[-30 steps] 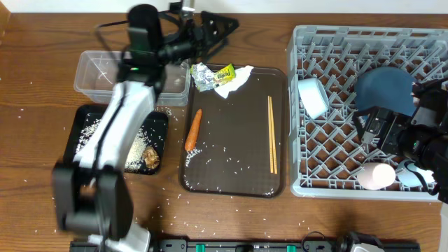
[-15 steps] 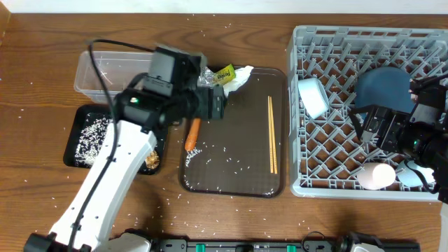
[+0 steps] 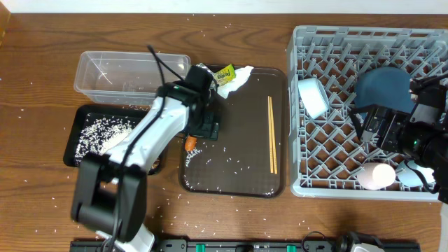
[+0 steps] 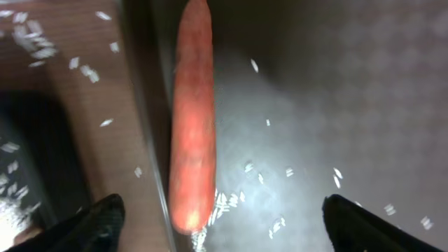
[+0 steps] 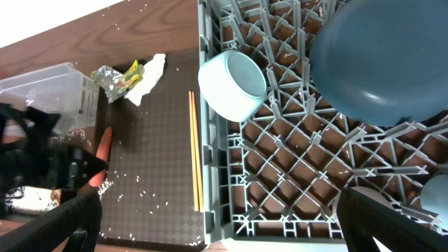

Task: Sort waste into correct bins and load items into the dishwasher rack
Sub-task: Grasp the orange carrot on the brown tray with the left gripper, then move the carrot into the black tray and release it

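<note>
My left gripper (image 3: pixel 201 127) is open and low over the orange carrot (image 3: pixel 190 143), which lies along the left edge of the dark brown serving tray (image 3: pixel 238 161). In the left wrist view the carrot (image 4: pixel 192 119) sits between the open fingers (image 4: pixel 224 220), nearer the left one, untouched. Foil and yellow wrapper (image 3: pixel 218 73) and a white tissue (image 3: pixel 239 78) lie at the tray's top. Wooden chopsticks (image 3: pixel 271 133) lie on its right. My right gripper (image 3: pixel 381 129) is open and empty over the grey rack (image 3: pixel 301 183), beside the blue dish (image 3: pixel 383 89).
The clear tub (image 3: pixel 133 70) stands at the back left, with the black tray (image 3: pixel 87 133) holding rice in front of it. The rack holds a white bowl (image 3: pixel 313 96), a pink cup (image 3: pixel 378 175) and a light blue cup (image 3: pixel 410 175). Rice grains are scattered around.
My left arm has swung from over the clear tub down to the carrot at the serving tray's left edge. The right arm has not moved.
</note>
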Motion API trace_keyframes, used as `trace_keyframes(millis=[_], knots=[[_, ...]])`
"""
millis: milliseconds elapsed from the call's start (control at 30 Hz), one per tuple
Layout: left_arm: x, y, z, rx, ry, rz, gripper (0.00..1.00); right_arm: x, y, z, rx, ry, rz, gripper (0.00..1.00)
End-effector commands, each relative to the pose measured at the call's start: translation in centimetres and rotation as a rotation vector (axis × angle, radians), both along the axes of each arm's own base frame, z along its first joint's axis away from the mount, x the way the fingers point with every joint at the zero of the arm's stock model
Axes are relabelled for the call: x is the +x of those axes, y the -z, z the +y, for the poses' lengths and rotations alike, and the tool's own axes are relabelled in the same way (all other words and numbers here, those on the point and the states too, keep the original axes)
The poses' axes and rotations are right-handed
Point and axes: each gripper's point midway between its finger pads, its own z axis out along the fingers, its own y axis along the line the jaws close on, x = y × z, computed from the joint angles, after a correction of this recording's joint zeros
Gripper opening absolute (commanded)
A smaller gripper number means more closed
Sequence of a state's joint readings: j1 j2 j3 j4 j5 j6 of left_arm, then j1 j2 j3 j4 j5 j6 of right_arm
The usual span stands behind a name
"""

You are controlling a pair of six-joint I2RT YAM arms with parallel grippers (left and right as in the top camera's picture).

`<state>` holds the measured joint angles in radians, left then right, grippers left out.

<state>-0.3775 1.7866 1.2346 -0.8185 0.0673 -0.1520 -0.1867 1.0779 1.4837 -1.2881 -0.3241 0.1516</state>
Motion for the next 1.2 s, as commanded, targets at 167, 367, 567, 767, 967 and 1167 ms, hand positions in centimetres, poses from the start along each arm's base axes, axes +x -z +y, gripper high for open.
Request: trace_keyframes(millis=[167, 367, 567, 767, 967, 1167], knots=[[-0.5, 3.5, 0.5, 0.059, 0.017, 0.083, 0.69, 0.0, -0.2, -0.9, -0.04, 0.025, -0.011, 0.99], [-0.5, 4.1, 0.6, 0.061, 0.017, 0.088, 0.56, 0.2, -0.3, -0.9, -0.041, 0.026, -0.019, 0.99], [-1.3, 5.2, 0.9, 0.065, 0.009, 0.1, 0.41, 0.2, -0.4, -0.9, -0.042, 0.026, -0.022, 0.99], [-1.7, 5.4, 0.7, 0.05, 0.011, 0.114, 0.39, 0.3, -0.5, -0.9, -0.043, 0.026, -0.028, 0.99], [-1.8, 4.0, 0.6, 0.043, 0.009, 0.115, 0.25, 0.3, -0.5, -0.9, -0.043, 0.026, -0.026, 0.99], [-1.4, -0.2, 0.6, 0.022, -0.044, 0.06, 0.24, 0.4, -0.4, -1.4, -0.065, 0.044, -0.025, 0.99]])
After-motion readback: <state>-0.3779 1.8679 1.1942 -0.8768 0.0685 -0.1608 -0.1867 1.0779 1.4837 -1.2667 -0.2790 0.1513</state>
